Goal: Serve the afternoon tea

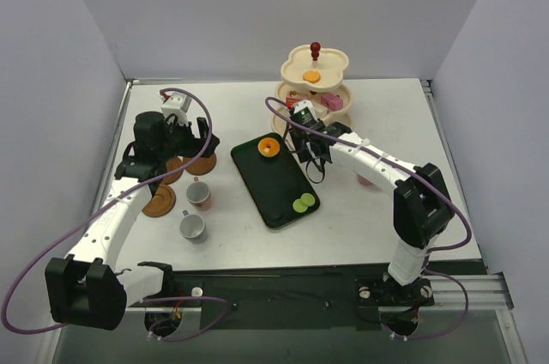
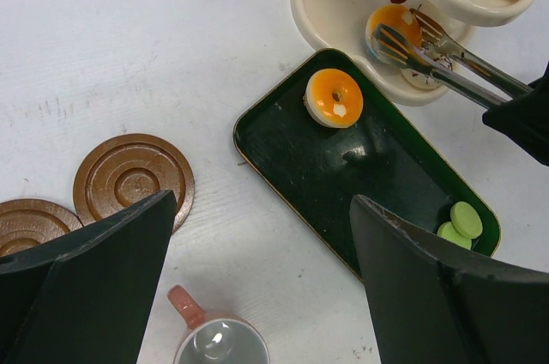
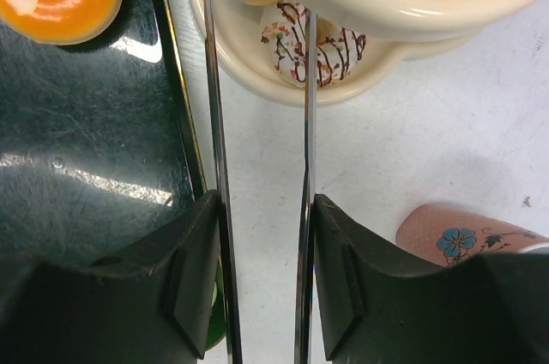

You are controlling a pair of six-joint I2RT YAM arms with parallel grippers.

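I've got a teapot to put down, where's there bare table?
Bare table: the far right corner beside the three-tier stand, and the near edge from the grey cup to the right arm's base. Crowded: left of the dark green tray, with saucers and cups by the left gripper, and between tray and stand, where the right gripper holds tongs.

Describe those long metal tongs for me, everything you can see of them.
The tongs are long, thin and shiny, metal by the look, with two flat arms ending in slotted, fork-like tips. The right gripper squeezes both arms from outside, with a gap left between them. They point into the bottom tier of the cream stand, their tips over an orange-glazed donut. Whether they touch it is unclear.
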